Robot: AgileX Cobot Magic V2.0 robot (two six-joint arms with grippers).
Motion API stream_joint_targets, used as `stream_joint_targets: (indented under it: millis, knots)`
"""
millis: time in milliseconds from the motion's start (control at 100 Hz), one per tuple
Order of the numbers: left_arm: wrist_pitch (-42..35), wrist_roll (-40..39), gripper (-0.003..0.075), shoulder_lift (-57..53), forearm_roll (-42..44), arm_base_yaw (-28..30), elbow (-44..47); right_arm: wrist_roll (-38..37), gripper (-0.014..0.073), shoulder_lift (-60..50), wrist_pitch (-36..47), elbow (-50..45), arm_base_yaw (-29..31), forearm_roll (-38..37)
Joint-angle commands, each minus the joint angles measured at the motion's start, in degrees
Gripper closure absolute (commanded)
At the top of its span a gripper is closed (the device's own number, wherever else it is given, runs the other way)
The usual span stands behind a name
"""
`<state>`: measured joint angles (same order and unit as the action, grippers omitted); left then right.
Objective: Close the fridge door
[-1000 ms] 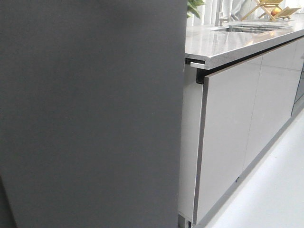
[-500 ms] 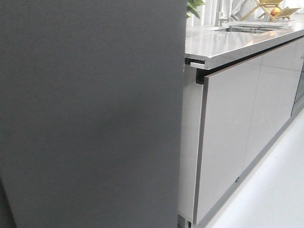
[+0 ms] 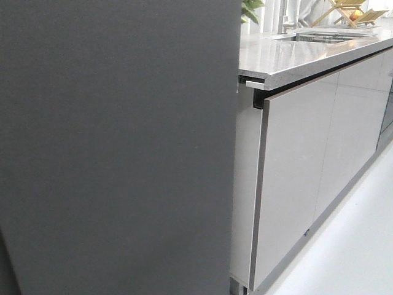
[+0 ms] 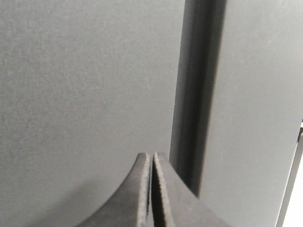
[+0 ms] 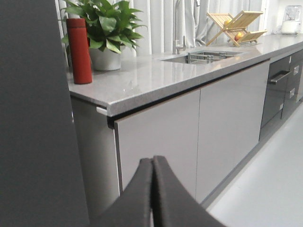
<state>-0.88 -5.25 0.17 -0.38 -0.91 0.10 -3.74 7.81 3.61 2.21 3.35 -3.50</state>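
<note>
The left hand (image 4: 151, 189), clenched empty to make a blunt pusher, sits just short of or perhaps touching the fridge door (image 4: 85, 94) ahead, while the right hand (image 5: 152, 194), likewise clenched, idles before the worktop (image 5: 189, 71).

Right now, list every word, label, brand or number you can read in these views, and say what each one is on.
None can be read.
The fridge door is plain matt grey, with no badge or sticker in view.
The red bottle on the counter shows no print.
The cabinet fronts are blank.
</note>
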Motion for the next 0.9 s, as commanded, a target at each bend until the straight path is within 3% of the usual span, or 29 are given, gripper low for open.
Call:
stream_joint_targets:
  millis: [0,450,890]
  knots:
    - [-4.40,-0.20,0.0741,1.09,-0.09,-0.46,1.60,0.05,0.0670,-1.22,4.78,-0.76,0.33,-0.17]
    - [-4.40,-0.20,0.0741,1.09,-0.09,-0.46,1.60,0.05,0.0670,-9.00,4.46,-3.49,0.33,-0.17]
    - [-4.40,-0.20,0.0741,1.09,-0.09,-0.46,1.60,0.05,0.0670,-9.00,4.05,-3.49,0.33,-0.17]
